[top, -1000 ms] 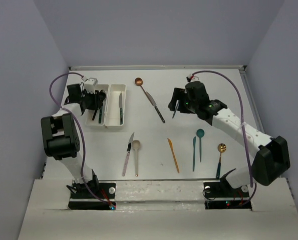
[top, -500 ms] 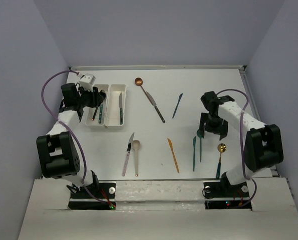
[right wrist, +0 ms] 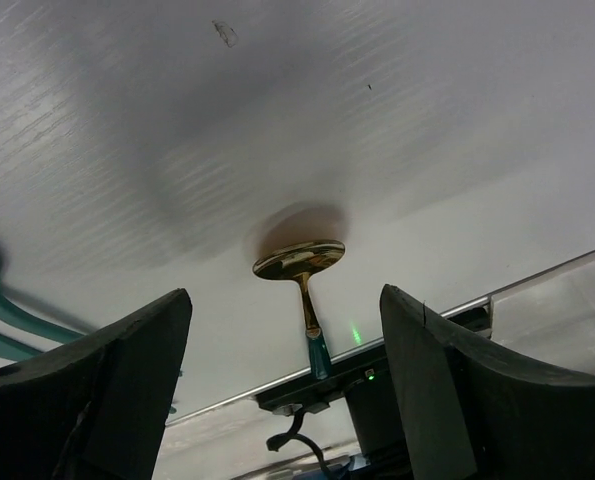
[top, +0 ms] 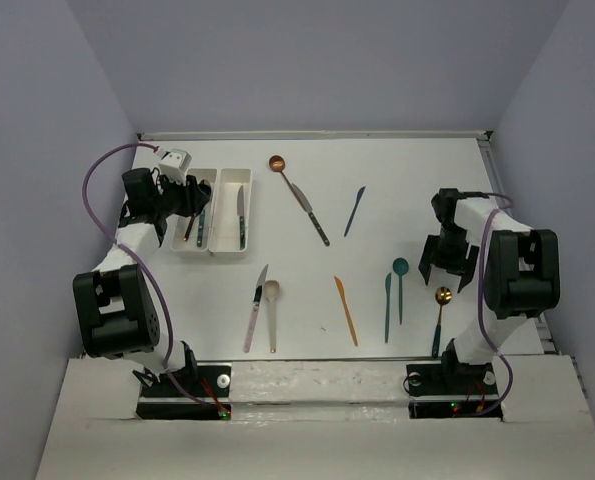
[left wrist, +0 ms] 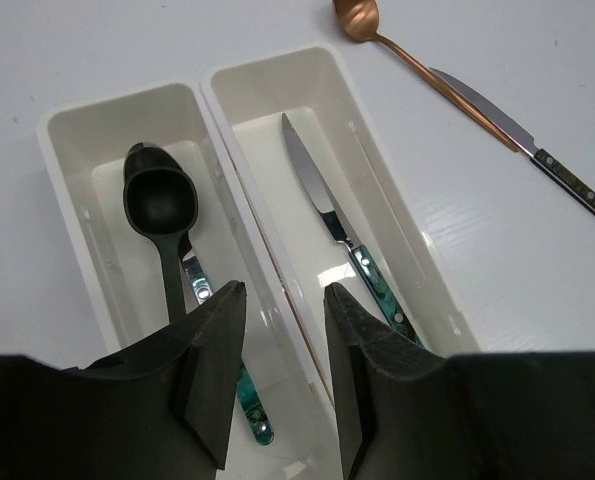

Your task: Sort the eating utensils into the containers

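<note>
No readable text, label, brand or number shows anywhere.

The left arm and right arm are white tubes with chunky black joints. A thin purple cable loops back from each claw. A small white box sits just behind the left claw, whose fingers are flat and black. The right claw has dark, angular, tapering fingers.

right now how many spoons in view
5: black spoon in the left tray, copper spoon far centre, beige spoon near left, teal spoon and gold spoon near right. Another may hide under the black one.
</note>
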Tool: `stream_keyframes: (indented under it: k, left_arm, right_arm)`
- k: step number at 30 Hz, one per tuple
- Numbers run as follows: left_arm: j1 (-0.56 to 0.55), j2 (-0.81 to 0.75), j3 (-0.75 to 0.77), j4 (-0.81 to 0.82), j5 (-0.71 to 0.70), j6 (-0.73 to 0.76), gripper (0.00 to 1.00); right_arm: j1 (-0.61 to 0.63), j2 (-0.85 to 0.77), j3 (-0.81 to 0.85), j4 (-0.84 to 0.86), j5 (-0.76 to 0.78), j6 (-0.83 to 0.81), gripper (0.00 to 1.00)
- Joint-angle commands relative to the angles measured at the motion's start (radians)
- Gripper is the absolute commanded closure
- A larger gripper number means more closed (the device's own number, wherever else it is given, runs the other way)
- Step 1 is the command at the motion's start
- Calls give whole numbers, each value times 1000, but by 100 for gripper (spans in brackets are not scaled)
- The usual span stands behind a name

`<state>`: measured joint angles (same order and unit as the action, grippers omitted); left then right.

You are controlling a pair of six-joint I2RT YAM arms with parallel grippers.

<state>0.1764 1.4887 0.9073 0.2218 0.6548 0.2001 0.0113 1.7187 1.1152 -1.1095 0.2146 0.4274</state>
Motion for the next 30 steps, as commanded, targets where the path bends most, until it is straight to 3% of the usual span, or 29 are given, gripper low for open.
stream_keyframes:
  k: [1, 6, 8, 12, 16, 19, 22, 23, 26, 30]
  left_arm:
    - [-2, -51, -11, 48, 34, -8, 52]
    - [0, -59, -16, 51, 32, -7, 52]
    - [-2, -61, -18, 53, 28, -7, 52]
    - [0, -58, -18, 54, 28, -10, 52]
    - [-2, -59, -21, 56, 29, -5, 52]
    - [0, -59, -24, 63, 31, -10, 52]
    - [0, -54, -24, 65, 49, -21, 51]
    - [0, -54, -24, 67, 57, -22, 51]
    - [-2, -54, -25, 70, 63, -27, 51]
    - [0, -59, -30, 80, 66, -33, 51]
  right_arm:
    - [-20, 27, 0, 14, -35, -35, 18]
    - [-20, 71, 9, 25, -47, -50, 25]
    - [-20, 18, 28, 42, -29, -30, 27]
    - [-20, -181, 40, 125, -102, -3, 25]
    - [-20, -425, -102, 287, -190, 52, 23]
    - [-20, -673, -236, 344, -144, 167, 22]
    - [-20, -809, -346, 347, -74, 302, 21]
    - [-20, -891, -407, 343, -58, 404, 21]
    - [-20, -1014, -478, 291, -8, 552, 16]
    - [-20, -1102, -518, 240, 67, 586, 10]
